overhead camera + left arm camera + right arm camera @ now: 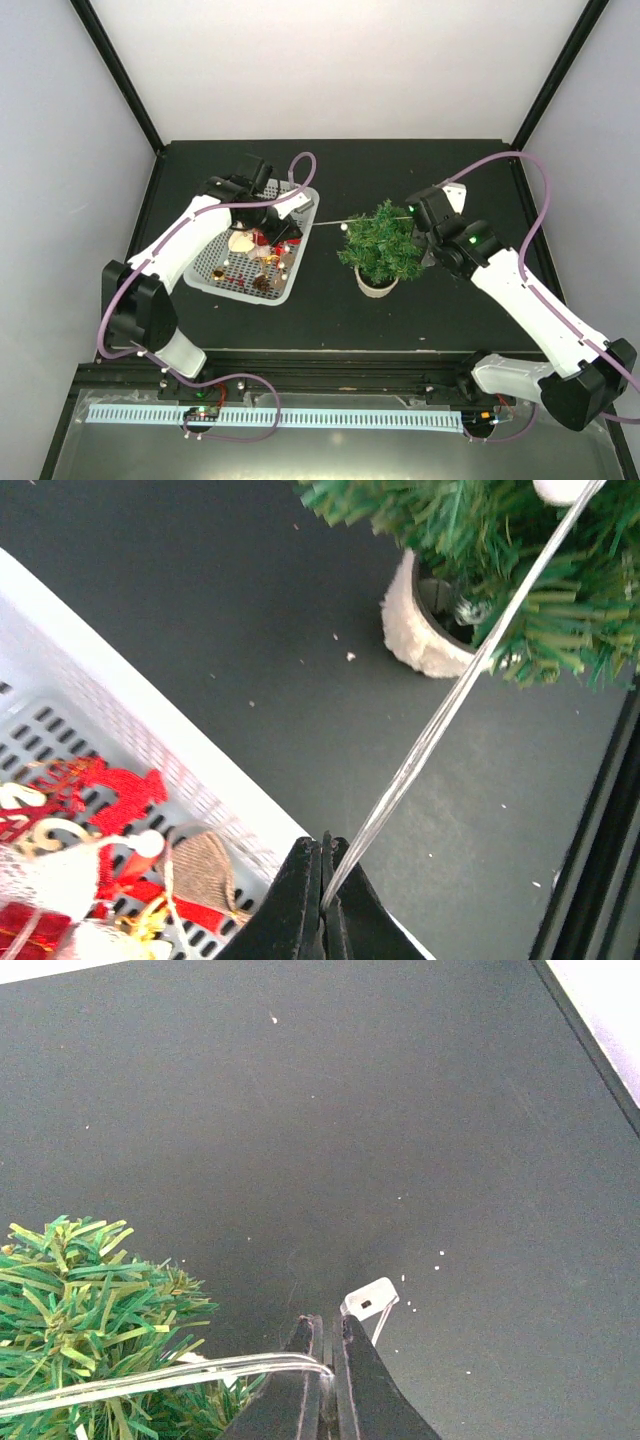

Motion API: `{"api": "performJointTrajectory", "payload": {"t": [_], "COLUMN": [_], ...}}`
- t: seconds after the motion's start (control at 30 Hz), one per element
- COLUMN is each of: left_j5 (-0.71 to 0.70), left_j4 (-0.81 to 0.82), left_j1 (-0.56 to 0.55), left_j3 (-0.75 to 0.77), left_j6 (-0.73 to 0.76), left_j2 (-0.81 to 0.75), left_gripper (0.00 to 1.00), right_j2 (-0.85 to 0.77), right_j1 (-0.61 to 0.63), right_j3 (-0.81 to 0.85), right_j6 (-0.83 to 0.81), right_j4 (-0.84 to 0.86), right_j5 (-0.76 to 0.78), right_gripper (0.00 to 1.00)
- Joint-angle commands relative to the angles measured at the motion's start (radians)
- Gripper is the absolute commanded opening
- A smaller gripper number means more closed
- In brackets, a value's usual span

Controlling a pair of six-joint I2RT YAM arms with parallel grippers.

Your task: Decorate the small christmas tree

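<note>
End effectors, left (323,852) and right (326,1332), pinch clear wire (441,715) across upright small christmas tree (382,243)

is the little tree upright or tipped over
Upright: the small christmas tree stands on its whitish pot, base flat on the table.

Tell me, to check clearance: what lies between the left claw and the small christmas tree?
A thin clear strand runs from the left claw to the small christmas tree, above bare table; left wrist view.

A black surface (330,315) carries a white mesh basket (210,272) at left and, nearby but apart, the small christmas tree (383,243) in its whitish pot (376,287).
</note>
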Motion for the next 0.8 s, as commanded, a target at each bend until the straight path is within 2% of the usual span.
{"api": "performJointTrajectory", "payload": {"t": [0.0, 0.13, 0.27, 0.5, 0.7, 0.77], "left_j5": [0.005, 0.001, -0.020, -0.043, -0.037, -0.034], "left_j4": [-0.041, -0.032, -0.031, -0.015, -0.028, -0.037], "left_j1": [0.009, 0.009, 0.009, 0.009, 0.007, 0.005], "left_j3": [-0.058, -0.109, -0.147, -0.233, -0.266, -0.278], "left_j6": [0.027, 0.026, 0.029, 0.032, 0.033, 0.043], "left_j2": [-0.041, -0.060, -0.083, -0.144, -0.179, -0.196], "left_gripper": [0.02, 0.02, 0.02, 0.02, 0.02, 0.02], "right_j2": [-0.023, -0.024, -0.035, -0.099, -0.154, -0.168], "right_j1": [-0.008, -0.009, -0.009, -0.009, -0.009, -0.009], "right_j3": [-0.033, -0.066, -0.074, -0.058, -0.014, 0.007], "right_j6": [0.005, 0.003, 0.016, 0.019, 0.014, 0.003], "right_j4": [-0.003, 0.002, -0.005, -0.019, -0.045, -0.051], "right_j5": [0.025, -0.022, -0.033, 0.006, 0.042, 0.040], "right_gripper": [0.01, 0.03, 0.09, 0.38, 0.57, 0.59]}}
